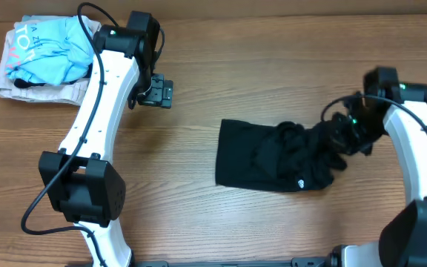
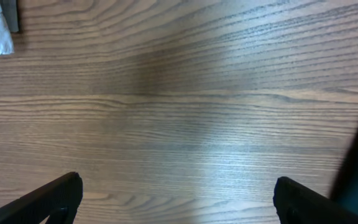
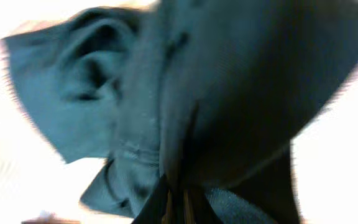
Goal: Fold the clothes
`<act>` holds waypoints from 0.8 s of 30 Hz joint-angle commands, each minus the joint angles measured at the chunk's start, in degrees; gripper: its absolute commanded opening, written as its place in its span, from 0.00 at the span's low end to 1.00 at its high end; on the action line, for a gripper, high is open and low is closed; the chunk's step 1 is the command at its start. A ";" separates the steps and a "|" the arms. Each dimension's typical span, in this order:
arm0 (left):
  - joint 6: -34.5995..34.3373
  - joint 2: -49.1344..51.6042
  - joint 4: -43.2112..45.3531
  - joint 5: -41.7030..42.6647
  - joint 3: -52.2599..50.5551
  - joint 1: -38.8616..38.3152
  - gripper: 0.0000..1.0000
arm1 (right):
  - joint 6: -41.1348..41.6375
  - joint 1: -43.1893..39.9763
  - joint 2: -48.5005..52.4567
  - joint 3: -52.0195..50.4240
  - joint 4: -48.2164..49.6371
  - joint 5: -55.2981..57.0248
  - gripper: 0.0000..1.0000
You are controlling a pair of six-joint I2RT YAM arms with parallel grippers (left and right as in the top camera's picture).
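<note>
- Clothes (image 1: 273, 154) are pinched at a bunched end by the right gripper (image 1: 345, 132), its jaws closed on black fabric.
- Away from that gripper the rest is spread on the table (image 1: 221, 222).
- Well apart, the left gripper (image 2: 179, 205) is held wide open above wood.
- Beyond it, a light-blue shirt (image 1: 50, 48) is piled on a beige garment (image 1: 21, 90).

A brown wood-grain table (image 1: 273, 89) fills the overhead view, its grain running left to right. A dark strip (image 1: 273, 6) lines the far edge, and soft glare (image 2: 229, 155) lightens the bare wood.
</note>
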 commanded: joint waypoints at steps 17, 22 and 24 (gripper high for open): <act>0.92 0.02 6.80 -1.31 1.20 4.59 1.00 | 13.79 39.67 10.80 6.34 21.92 -1.22 0.07; 0.94 0.02 6.88 -1.33 1.20 5.86 1.00 | 13.29 43.76 13.77 6.36 23.87 -3.63 0.46; 0.92 0.02 6.99 -1.31 1.20 6.21 1.00 | 13.29 44.02 13.38 6.99 23.41 -5.33 0.52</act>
